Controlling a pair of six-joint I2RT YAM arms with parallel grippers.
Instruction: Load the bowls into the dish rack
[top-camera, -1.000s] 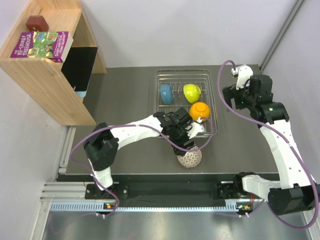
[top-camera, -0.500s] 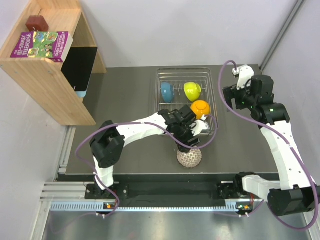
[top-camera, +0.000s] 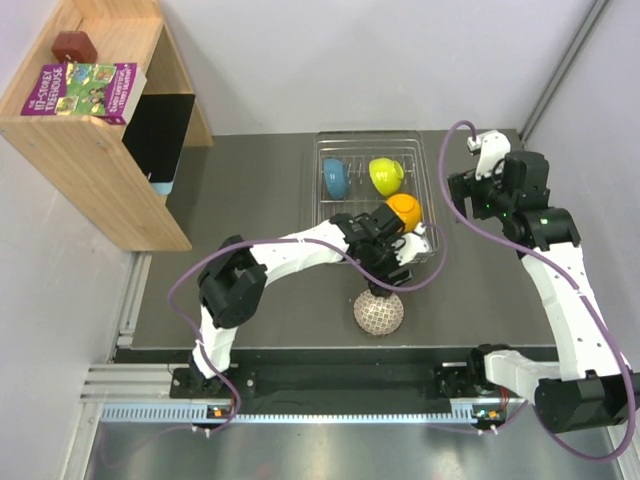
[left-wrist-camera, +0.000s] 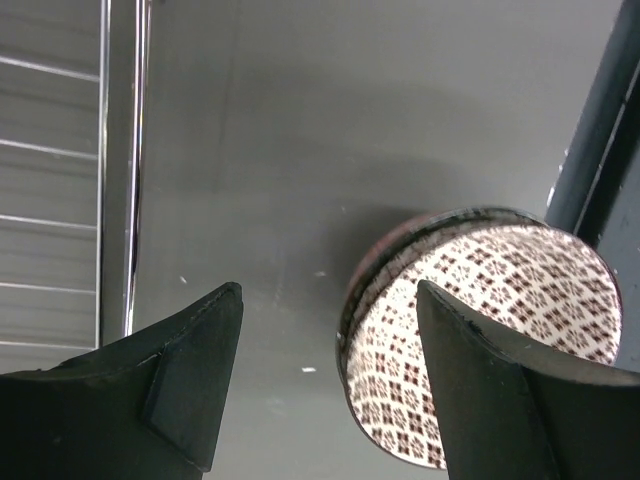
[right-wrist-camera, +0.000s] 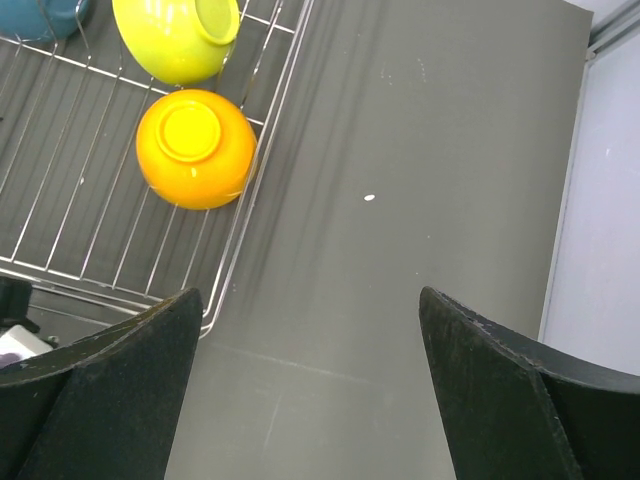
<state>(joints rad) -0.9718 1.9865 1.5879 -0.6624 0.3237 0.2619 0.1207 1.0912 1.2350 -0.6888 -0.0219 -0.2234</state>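
The silver wire dish rack (top-camera: 322, 215) stands at the back middle and holds a blue bowl (top-camera: 334, 177), a yellow-green bowl (top-camera: 385, 175) and an orange bowl (top-camera: 404, 210). The white bowl with brown lattice (top-camera: 379, 313) lies on the table in front of the rack. My left gripper (top-camera: 385, 272) hovers between the rack's near edge and that bowl, open and empty. In the left wrist view the gripper (left-wrist-camera: 328, 292) has the lattice bowl (left-wrist-camera: 480, 320) below its right finger. My right gripper (top-camera: 463, 195) is open and empty, high to the right of the rack. The pinkish-red bowl is not clearly in view.
A wooden shelf (top-camera: 95, 150) with a book and a dark red object stands at the far left. The right wrist view shows the rack's right rim (right-wrist-camera: 262, 170), the orange bowl (right-wrist-camera: 195, 148) and the yellow-green bowl (right-wrist-camera: 180, 40), with bare dark table (right-wrist-camera: 420, 200) beside them.
My left gripper has moved back toward the rack. The rack and orange bowl have shifted slightly farther away. The right arm has barely moved.
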